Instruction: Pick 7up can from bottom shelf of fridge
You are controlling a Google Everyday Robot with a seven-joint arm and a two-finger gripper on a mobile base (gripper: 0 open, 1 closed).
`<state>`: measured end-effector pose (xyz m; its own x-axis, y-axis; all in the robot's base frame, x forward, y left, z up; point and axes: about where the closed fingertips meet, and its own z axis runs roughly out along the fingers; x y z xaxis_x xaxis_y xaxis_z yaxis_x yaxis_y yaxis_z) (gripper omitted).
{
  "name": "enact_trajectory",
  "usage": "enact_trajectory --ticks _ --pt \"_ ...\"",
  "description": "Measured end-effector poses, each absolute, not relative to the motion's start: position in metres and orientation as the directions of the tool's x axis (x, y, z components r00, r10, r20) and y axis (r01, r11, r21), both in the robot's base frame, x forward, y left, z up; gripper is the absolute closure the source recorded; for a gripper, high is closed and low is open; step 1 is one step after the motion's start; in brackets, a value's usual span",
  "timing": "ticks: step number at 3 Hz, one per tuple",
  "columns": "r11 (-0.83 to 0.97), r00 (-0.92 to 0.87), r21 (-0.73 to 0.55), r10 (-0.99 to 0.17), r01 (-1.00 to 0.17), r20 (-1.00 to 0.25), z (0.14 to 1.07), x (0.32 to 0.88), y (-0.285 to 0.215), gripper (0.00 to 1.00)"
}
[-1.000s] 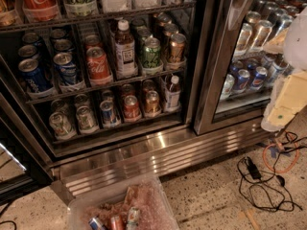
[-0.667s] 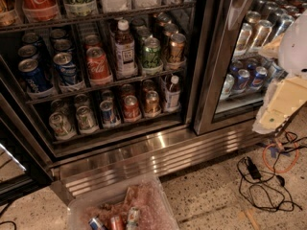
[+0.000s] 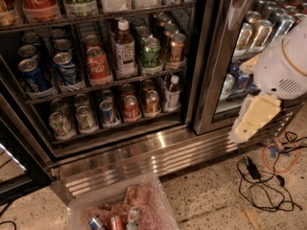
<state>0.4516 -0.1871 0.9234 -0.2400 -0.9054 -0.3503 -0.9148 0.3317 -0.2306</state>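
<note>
The fridge [image 3: 201, 56] stands open on its left side. Its bottom shelf [image 3: 110, 131] holds a row of cans in clear trays. Two pale silvery-green 7up cans [image 3: 60, 124] stand at the shelf's left end, with more behind them. To their right are a blue can [image 3: 108, 113], a red can [image 3: 130, 107], a brown can [image 3: 152, 101] and a small bottle [image 3: 171, 92]. My gripper [image 3: 245, 127], cream-coloured below the white arm [image 3: 283, 66], hangs at the right in front of the closed glass door, far from the 7up cans and outside the shelf.
The ribbed steel base panel [image 3: 144, 159] runs below the shelf. A clear plastic bin [image 3: 76, 210] with cans and wrap sits on the floor in front. Black and orange cables [image 3: 268, 176] lie on the floor at right. Higher racks hold Coca-Cola and Pepsi cans.
My arm and gripper have moved left and slightly down across the closed right door. The cans on the shelves have not moved.
</note>
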Motion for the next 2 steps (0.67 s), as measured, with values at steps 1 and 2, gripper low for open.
enact_trajectory --ticks 1,2 --pt "0.316 -0.225 -0.209 -0.902 -0.925 -0.368 0.893 0.457 -0.171 0.0" --pt "0.299 -0.212 -0.194 -0.903 -0.934 -0.373 0.863 0.461 -0.157 0.0"
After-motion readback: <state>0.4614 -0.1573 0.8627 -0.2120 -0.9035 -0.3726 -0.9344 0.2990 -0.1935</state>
